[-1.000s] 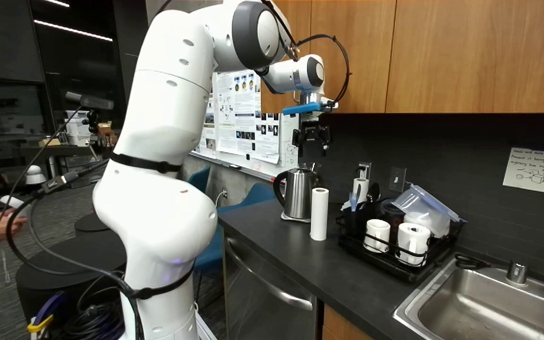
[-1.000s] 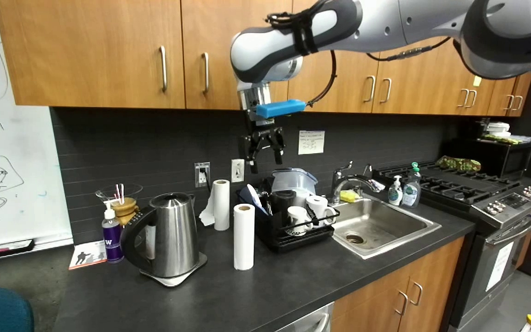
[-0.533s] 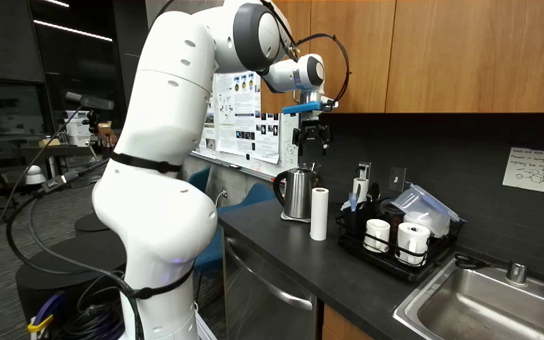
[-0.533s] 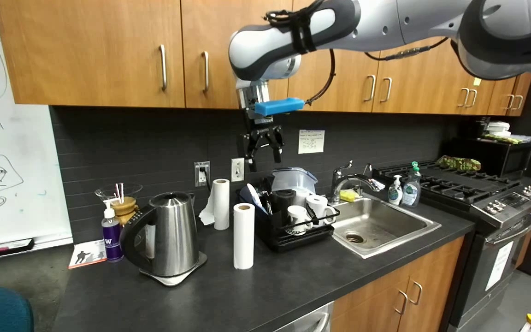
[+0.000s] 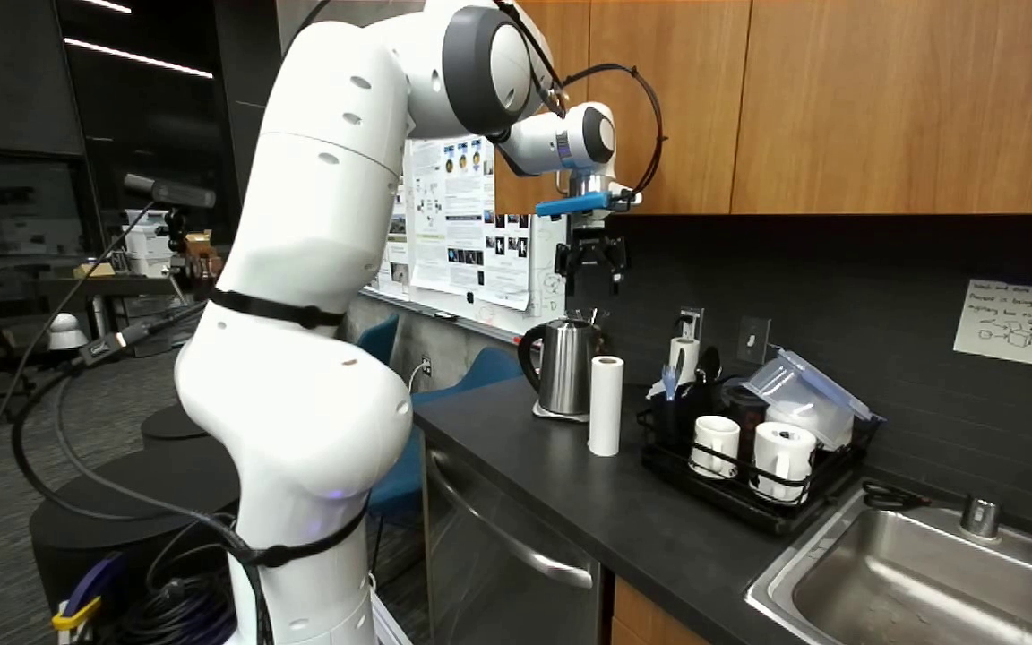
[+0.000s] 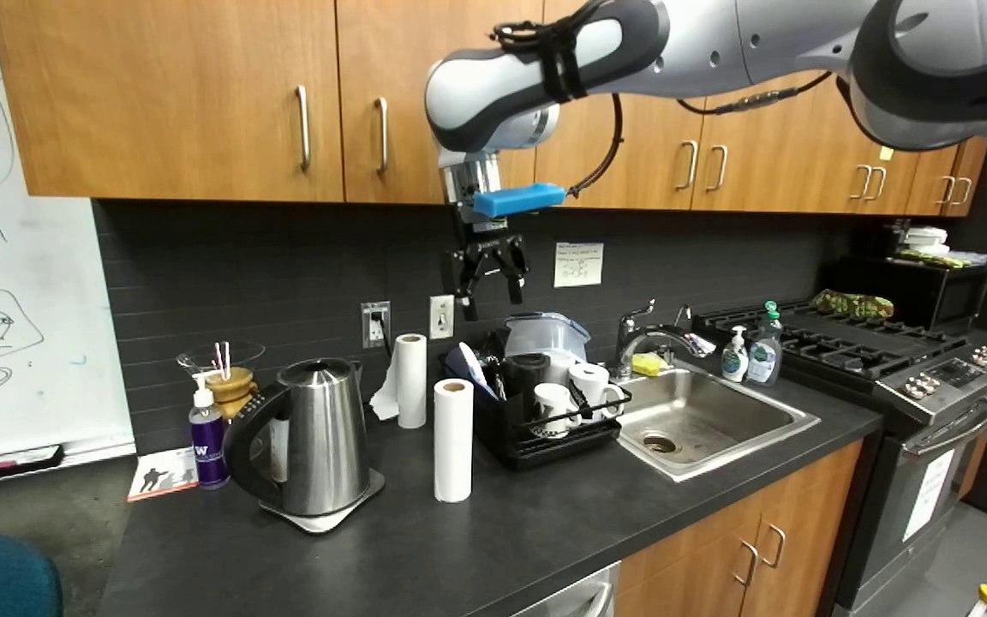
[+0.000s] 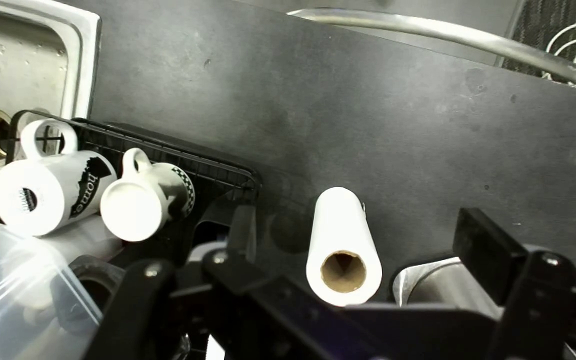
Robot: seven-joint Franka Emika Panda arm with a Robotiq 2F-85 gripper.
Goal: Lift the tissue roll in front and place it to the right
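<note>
The front tissue roll is white and stands upright on the dark counter, and it also shows in an exterior view. In the wrist view the roll shows its brown hollow core from above. A second white roll, with a loose sheet, stands behind it near the wall. My gripper is open and empty, high above the counter and well above the front roll. It also shows in an exterior view. In the wrist view the roll appears between the spread fingers of my gripper, not touching them.
A steel kettle stands beside the front roll. On the roll's other side is a black dish rack with mugs and a plastic container, then the sink. Wooden cabinets hang above the counter.
The arm shifts only very slightly and then holds still; the gripper stays open. The rolls have not moved. A person's hand holding a white object moves toward the left edge of an exterior view.
</note>
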